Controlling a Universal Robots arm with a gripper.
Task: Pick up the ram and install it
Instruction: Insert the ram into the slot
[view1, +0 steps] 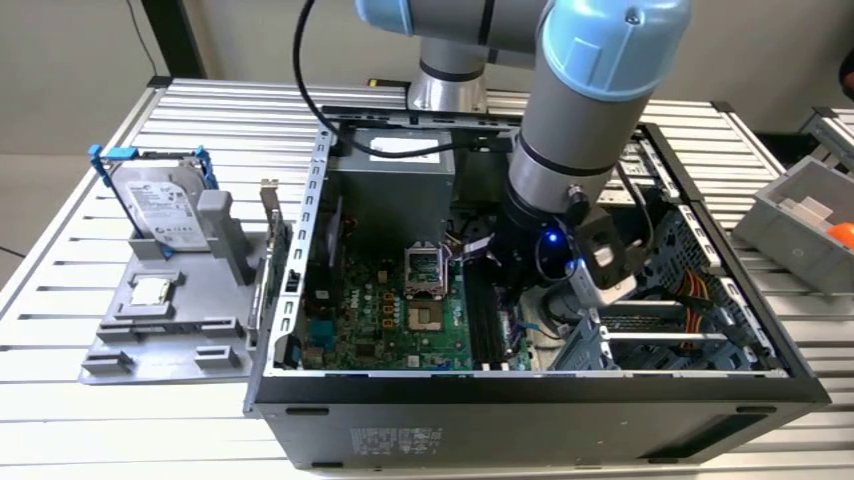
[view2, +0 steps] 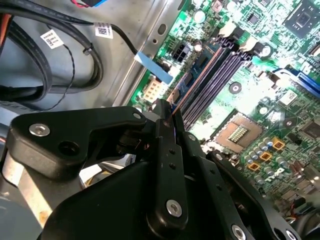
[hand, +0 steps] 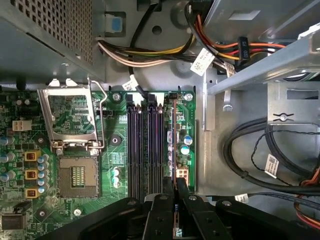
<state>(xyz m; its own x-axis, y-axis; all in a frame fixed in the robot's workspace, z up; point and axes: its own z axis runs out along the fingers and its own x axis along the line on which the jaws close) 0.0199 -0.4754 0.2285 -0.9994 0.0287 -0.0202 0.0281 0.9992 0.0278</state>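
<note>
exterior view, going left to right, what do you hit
hard drive in its blue bracket → grey holder tray → green motherboard → robot arm → grey bin

A lab or workshop: an open computer case (view1: 534, 390) on a slatted aluminium surface (view1: 80, 420), parts bin (view1: 801, 215) at right.

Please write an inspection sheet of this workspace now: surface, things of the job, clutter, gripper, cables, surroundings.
Surface: slatted metal table, carrying an open computer case.
Job's things: ram held edge-on over the motherboard's black slots, at the slot nearest the case wall.
Clutter: hard drive in blue bracket and a processor chip on a grey tray.
Gripper: gripper shut on the ram, inside the case.
Cables: black and coloured bundles inside the case.
Surroundings: grey bin at the exterior view's right.
</note>
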